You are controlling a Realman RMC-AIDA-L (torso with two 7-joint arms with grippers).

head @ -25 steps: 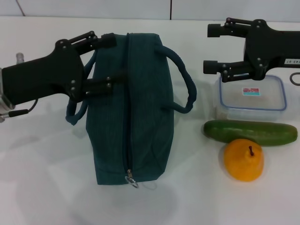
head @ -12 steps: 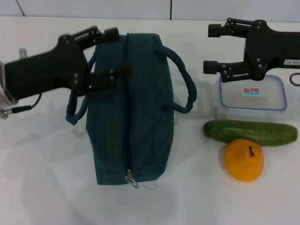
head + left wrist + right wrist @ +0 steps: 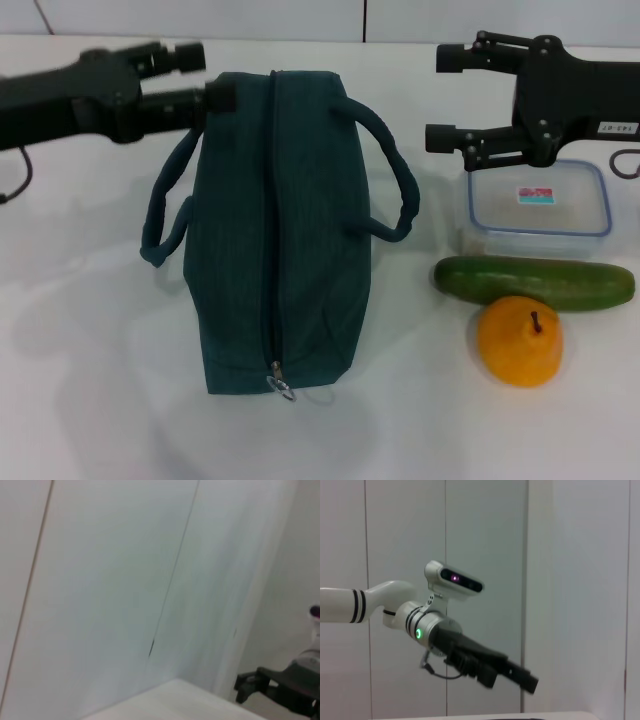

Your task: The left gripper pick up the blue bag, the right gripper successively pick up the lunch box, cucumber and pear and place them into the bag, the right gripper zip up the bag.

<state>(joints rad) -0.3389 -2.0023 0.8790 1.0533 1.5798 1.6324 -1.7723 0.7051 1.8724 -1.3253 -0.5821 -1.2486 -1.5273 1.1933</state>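
The zipper pull lies at the near end of the blue bag, which rests lengthwise on the white bench with its zip closed along the top; to its right, nearest the front, sits the pear, touching the cucumber just behind it; the cucumber lies crosswise against the near edge of the lunch box, a clear box with a blue-rimmed lid. One bag handle arches off the right side, the other handle loops off the left. Farther back, the right gripper hovers over the far edge of the lunch box, its jaws spread and empty, pointing toward the bag; the left gripper hangs at the bag's far left corner, fingers spread wide, and the jaws pinch no fabric; in the right wrist view that left gripper shows against the wall panels.
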